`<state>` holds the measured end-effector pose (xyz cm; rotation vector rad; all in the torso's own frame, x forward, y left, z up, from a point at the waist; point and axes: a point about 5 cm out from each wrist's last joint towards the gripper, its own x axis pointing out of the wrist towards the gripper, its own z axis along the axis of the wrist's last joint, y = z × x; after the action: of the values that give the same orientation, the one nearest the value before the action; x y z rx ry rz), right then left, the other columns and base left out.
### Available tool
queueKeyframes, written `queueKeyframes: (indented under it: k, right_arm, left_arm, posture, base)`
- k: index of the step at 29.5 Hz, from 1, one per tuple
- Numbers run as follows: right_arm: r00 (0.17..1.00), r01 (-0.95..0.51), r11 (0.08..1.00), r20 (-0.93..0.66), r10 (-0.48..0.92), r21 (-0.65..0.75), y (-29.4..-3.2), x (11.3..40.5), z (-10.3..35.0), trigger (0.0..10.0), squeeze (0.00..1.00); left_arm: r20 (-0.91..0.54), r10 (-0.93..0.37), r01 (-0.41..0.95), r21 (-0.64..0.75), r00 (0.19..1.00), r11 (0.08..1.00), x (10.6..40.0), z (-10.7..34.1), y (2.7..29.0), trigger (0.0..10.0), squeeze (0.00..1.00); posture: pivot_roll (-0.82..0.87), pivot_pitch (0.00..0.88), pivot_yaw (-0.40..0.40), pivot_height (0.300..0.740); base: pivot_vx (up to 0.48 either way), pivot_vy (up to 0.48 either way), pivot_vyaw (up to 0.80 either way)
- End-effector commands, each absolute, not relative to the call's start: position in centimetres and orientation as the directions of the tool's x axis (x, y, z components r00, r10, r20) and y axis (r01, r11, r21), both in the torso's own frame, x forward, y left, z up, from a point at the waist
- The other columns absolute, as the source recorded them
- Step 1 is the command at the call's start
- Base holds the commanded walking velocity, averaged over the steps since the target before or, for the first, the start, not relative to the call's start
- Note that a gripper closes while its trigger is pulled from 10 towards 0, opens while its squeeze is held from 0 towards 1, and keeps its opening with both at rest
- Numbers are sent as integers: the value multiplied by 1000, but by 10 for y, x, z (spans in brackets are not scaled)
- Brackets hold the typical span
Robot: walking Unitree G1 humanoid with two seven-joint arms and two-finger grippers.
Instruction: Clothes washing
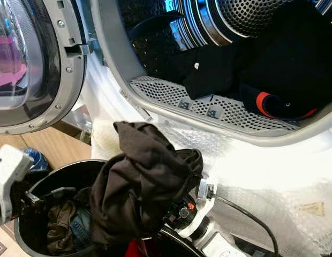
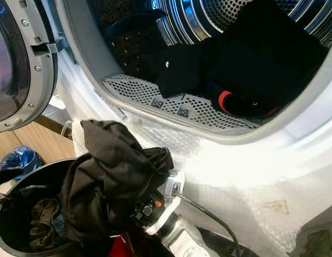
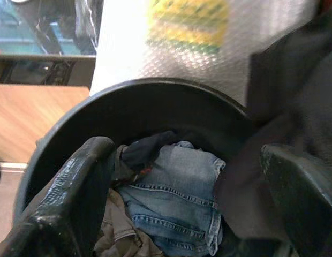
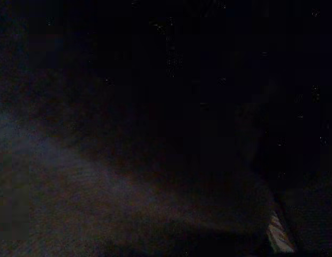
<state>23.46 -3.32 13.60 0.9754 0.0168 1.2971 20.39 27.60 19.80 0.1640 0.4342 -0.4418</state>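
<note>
A dark brown garment (image 1: 139, 176) hangs bunched over my right gripper, whose fingers are buried in the cloth; its wrist (image 1: 194, 214) shows just below. It is held above the rim of a black laundry basket (image 1: 64, 171) at the lower left. The right wrist view is dark with fabric against it. My left gripper (image 3: 187, 193) is open over the basket, above blue jeans (image 3: 176, 193) and a brown item. The washing machine drum (image 1: 230, 21) stands open beyond, with black clothes (image 1: 284, 64) inside, one with a red band (image 1: 265, 103).
The round machine door (image 1: 27, 64) is swung open to the left. Bubble wrap (image 1: 262, 176) covers the white front below the opening. A black cable (image 1: 246, 214) runs from my right wrist. A blue object (image 1: 35, 158) lies on the floor (image 1: 53, 144) beside the basket.
</note>
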Motion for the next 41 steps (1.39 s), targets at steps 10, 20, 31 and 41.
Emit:
queueKeyframes:
  k: [10, 20, 31, 41]
  right_arm:
    - [167, -844, -213, 620, 766, 491, -27, 213, 177, 0, 0]
    - [123, -852, -285, 695, 708, 440, -30, 194, 213, 0, 0]
    - [135, -915, -237, 801, 583, 327, -39, 214, 276, 0, 0]
    - [185, -948, -136, 848, 496, 287, -36, 246, 330, 0, 0]
  left_arm:
    - [-586, -148, 289, 154, 797, 945, 223, 95, 290, 10000, 0]
    - [-691, -93, 292, 175, 717, 940, 235, 15, 269, 10000, 0]
    - [-744, -94, 328, 174, 661, 928, 224, -27, 252, 10000, 0]
    - [-749, -104, 316, 146, 654, 937, 219, -40, 242, 10000, 0]
  posture:
    - [132, 64, 26, 740]
    - [83, 62, 5, 740]
    - [70, 56, -10, 740]
    - [67, 50, -22, 740]
  base:
    - [0, 0, 0]
    - [0, 0, 0]
    - [0, 0, 0]
    - [0, 0, 0]
